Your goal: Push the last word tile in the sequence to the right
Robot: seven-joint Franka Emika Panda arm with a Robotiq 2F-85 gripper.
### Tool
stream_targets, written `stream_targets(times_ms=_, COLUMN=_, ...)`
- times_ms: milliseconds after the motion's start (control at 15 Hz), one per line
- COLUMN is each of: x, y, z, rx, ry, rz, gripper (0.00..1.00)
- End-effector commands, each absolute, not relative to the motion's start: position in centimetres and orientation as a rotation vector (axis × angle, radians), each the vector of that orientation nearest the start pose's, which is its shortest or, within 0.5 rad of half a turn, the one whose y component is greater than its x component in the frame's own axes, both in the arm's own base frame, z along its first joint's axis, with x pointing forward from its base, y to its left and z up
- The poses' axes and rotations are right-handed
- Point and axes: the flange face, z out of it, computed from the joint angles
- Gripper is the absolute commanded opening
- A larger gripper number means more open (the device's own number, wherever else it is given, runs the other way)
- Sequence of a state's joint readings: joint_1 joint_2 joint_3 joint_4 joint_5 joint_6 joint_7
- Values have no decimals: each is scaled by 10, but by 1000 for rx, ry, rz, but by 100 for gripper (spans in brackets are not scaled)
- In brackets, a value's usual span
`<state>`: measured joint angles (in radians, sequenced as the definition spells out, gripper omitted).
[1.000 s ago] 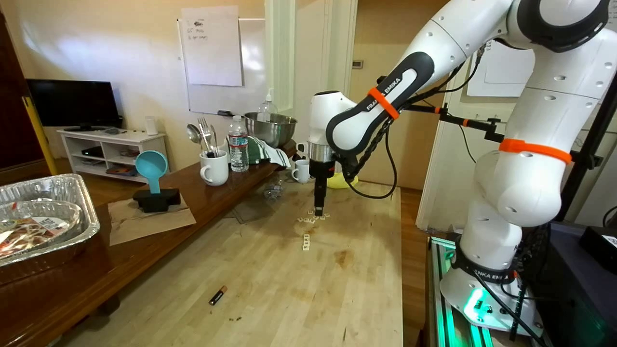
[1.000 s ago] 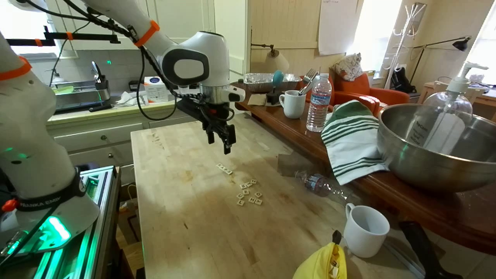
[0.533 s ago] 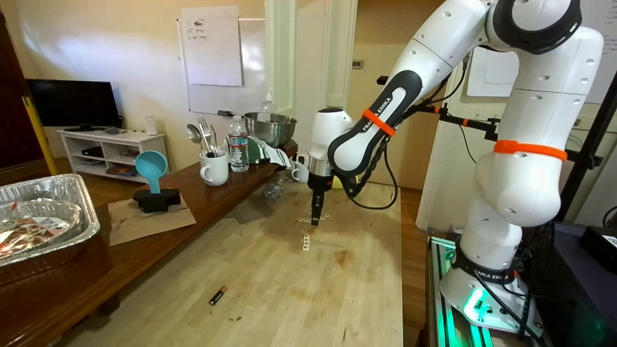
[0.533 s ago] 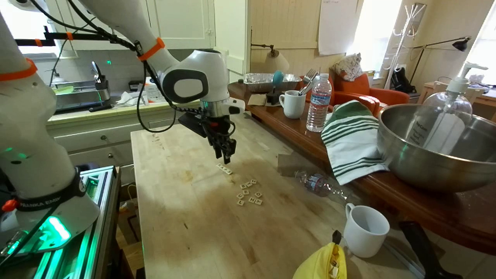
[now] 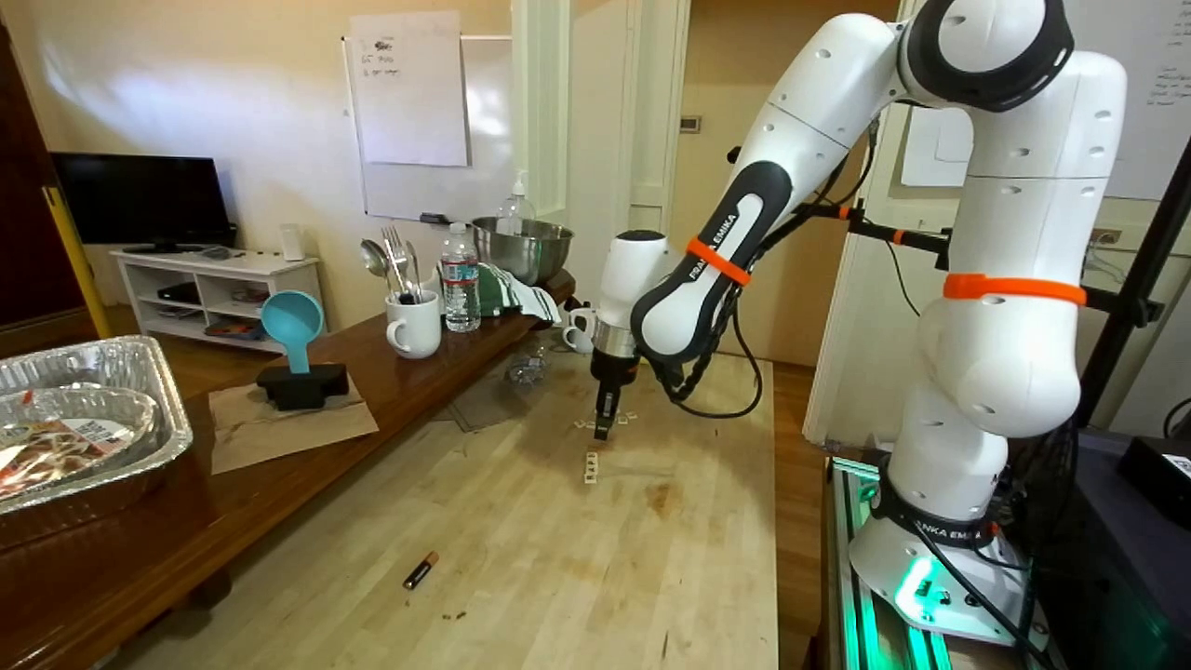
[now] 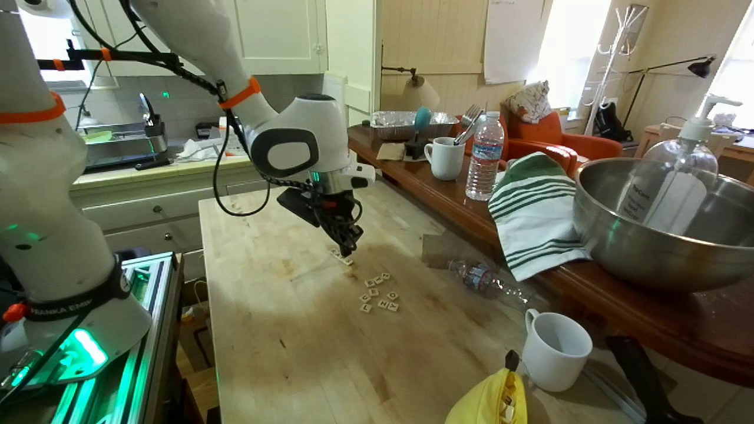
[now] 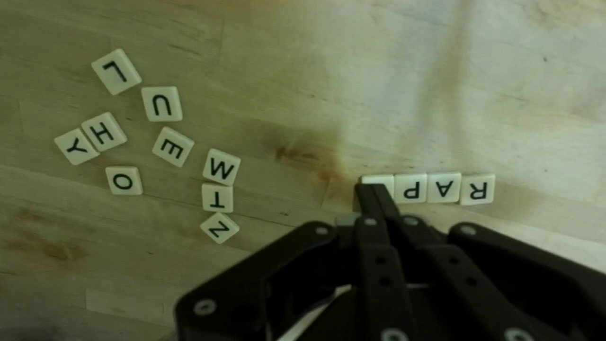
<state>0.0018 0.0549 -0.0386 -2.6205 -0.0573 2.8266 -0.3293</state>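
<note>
Nine loose tiles [image 7: 173, 147] are lying scattered at the left of the wrist view, T [image 7: 218, 198] and its two neighbours nearest the row [image 7: 434, 188]. Next, bench [image 7: 279, 104] marked by a brown stain [image 7: 298, 155] is separating T from the row. Then the gripper [image 7: 371, 186] is covering part of the last tile [image 7: 377, 179], the row's left end here, and hiding its letter; it is standing clenched, nothing showing in its grasp, and whether its tip is touching the tile or hanging just above it I am not able to tell. Onward to the right, P [image 7: 410, 188], A [image 7: 444, 187] and R [image 7: 477, 189] are completing the row, whose long axis is running across the view, with P sitting close against the last tile. Since they are standing upside down here, the push to the word's right is probably pointing left, towards T; with P leaving little room behind the tile, pressing down and dragging is looking likelier than a shove, T's group being the first obstacle.
</note>
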Motion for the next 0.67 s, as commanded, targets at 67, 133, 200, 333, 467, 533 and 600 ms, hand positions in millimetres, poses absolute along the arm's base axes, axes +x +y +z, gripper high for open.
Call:
stream_targets(times_ms=67, x=450, y=-12, z=228, rx=-3114, ry=-584, rz=-242, gripper=0)
stream_targets(times_ms=133, x=450, y=-11, z=226, rx=-3111, ry=-591, rz=-243, gripper=0)
stream_targets(times_ms=200, x=451, y=-11, z=224, rx=-3108, ry=-599, rz=-249, gripper=0)
stream_targets(times_ms=333, x=453, y=-10, z=221, rx=-3103, ry=-608, rz=-266, gripper=0)
stream_targets(times_ms=467, x=455, y=-9, z=218, rx=-3100, ry=-609, rz=-283, gripper=0)
stream_targets(times_ms=533, x=456, y=-9, z=216, rx=-3100, ry=-612, rz=-298, gripper=0)
stream_targets(times_ms=600, x=457, y=-9, z=214, rx=-3099, ry=-615, rz=-306, gripper=0)
